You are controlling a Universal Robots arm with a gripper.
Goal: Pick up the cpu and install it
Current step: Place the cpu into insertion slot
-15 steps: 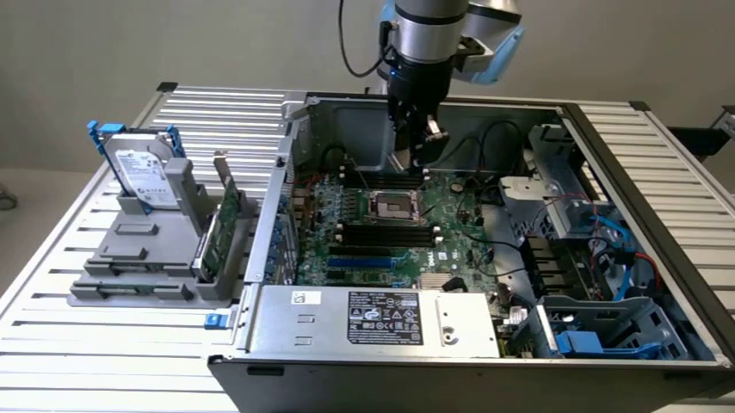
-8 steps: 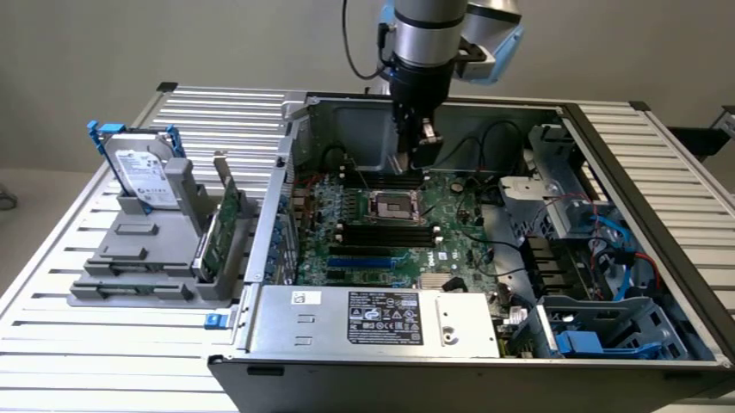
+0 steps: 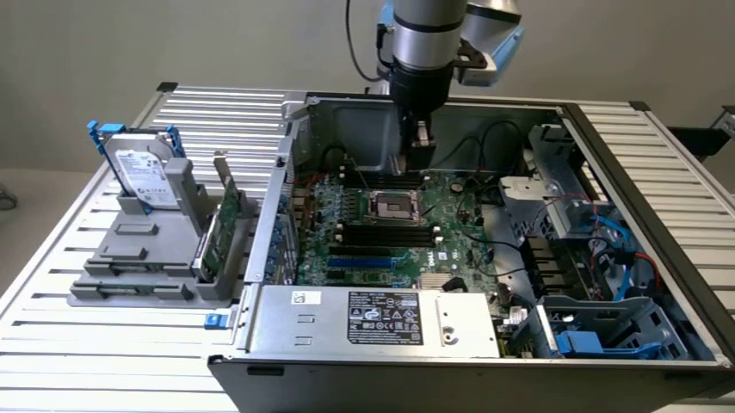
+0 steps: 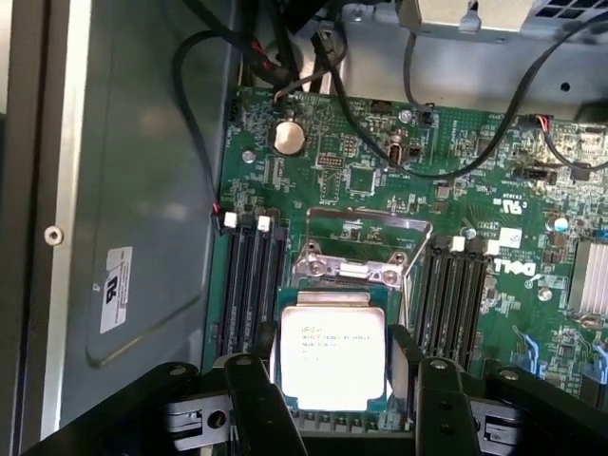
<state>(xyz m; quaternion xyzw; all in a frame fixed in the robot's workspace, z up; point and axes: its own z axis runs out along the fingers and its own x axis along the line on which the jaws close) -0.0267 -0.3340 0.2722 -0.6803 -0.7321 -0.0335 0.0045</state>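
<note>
One claw (image 4: 337,372) pinching the cpu (image 4: 332,350) by two edges, over the green motherboard (image 4: 380,180), near its socket (image 4: 351,249)

The arm (image 3: 428,34) was a silver-grey tube with a pale blue joint cap (image 3: 500,50) and a thin black cable (image 3: 351,34) alongside, ending in a matte black gripper (image 4: 342,370) with two blocky fingers (image 4: 253,399).

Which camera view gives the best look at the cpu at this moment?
The wrist view: the cpu faces the camera, metal top and printing plain, held in the pincer above the motherboard. The exterior view has the pincer low over the open socket; the cpu itself is too small to make out there.
</note>
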